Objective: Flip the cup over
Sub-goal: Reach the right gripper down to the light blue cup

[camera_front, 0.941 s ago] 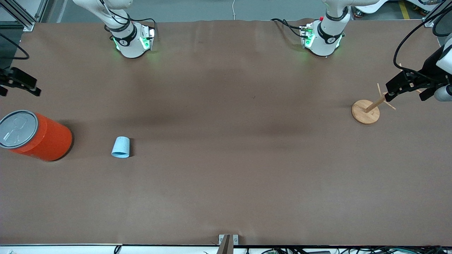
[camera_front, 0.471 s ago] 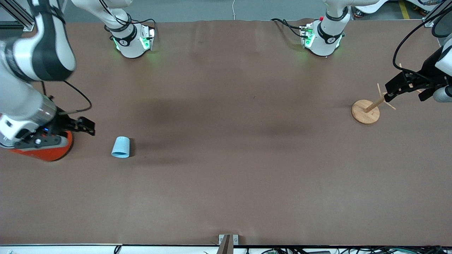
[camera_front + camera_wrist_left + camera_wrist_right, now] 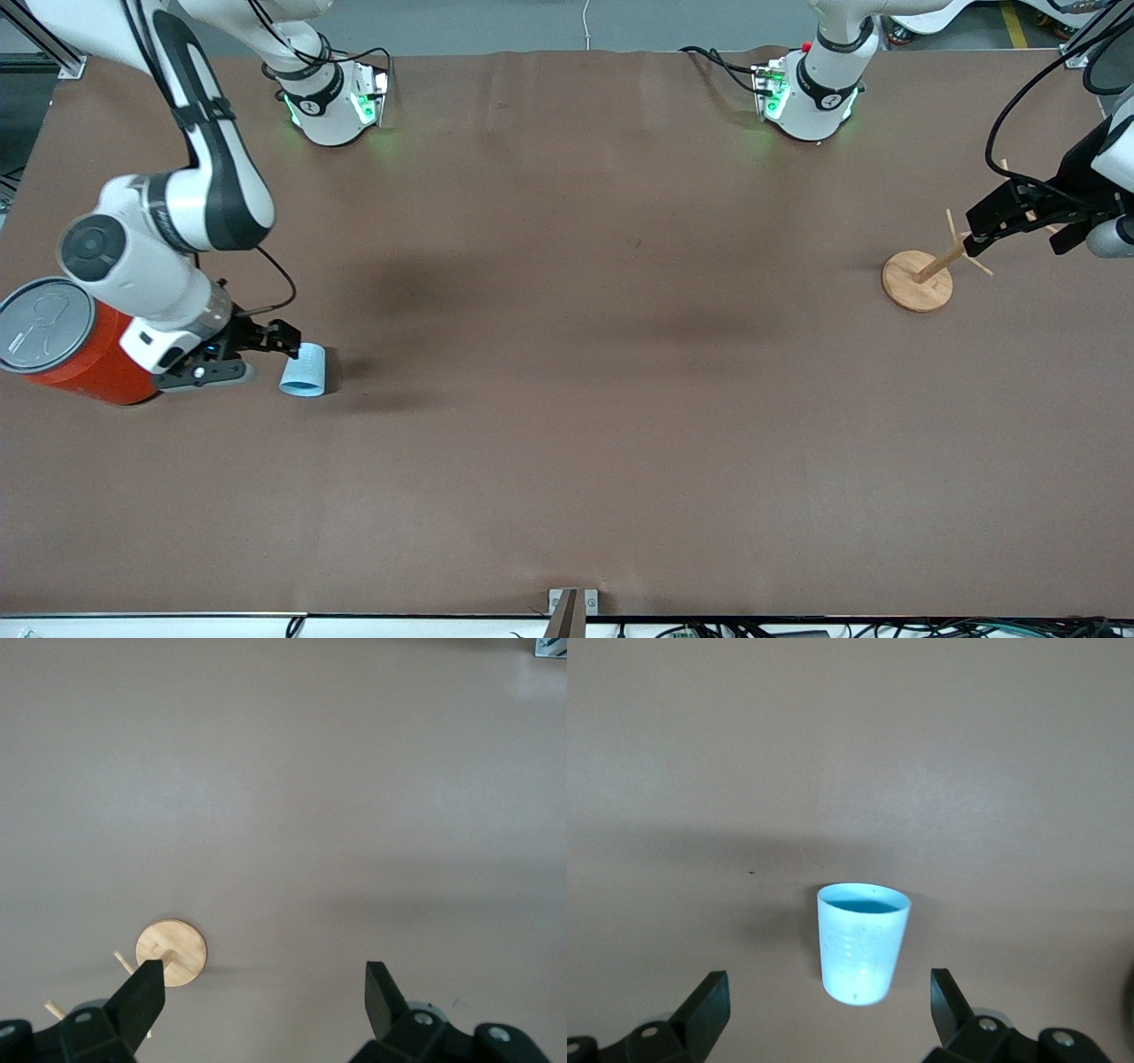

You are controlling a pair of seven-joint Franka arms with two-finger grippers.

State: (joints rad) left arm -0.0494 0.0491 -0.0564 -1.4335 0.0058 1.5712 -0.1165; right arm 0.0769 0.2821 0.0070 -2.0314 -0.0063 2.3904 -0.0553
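So far nothing is flipped: the cup (image 3: 304,370) lies on its side on the bench (image 3: 567,443), beside the orange canister (image 3: 80,341). Right pincer (image 3: 285,340) hangs spread above it; left pincer (image 3: 259,990) waits spread over the wooden stand (image 3: 918,280).

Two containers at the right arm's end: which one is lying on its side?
The small light-blue cup, beside the open right gripper. It lies on the table with its mouth showing in the right wrist view; the orange canister stands, grey lid up.
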